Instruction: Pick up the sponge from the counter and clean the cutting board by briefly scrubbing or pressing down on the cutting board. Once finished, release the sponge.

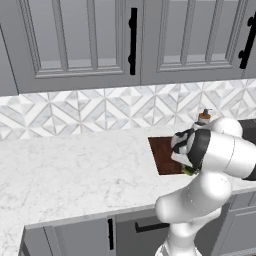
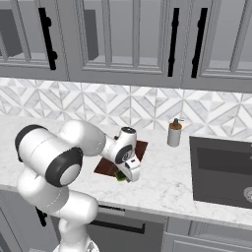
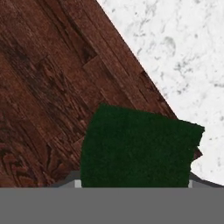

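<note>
End effector (image 2: pixel 121 175) gripping sponge (image 3: pixel 136 146)

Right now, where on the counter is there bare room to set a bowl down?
The widest bare stretch of counter lies left of the cutting board. A smaller patch sits between the board and the sink, in front of the soap bottle. The board's near corner is crowded by the gripper and sponge.

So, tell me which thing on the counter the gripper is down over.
The cutting board, the dark reddish-brown slab. The gripper holds the green sponge at its near corner; the soap dispenser stands apart, by the backsplash.
</note>
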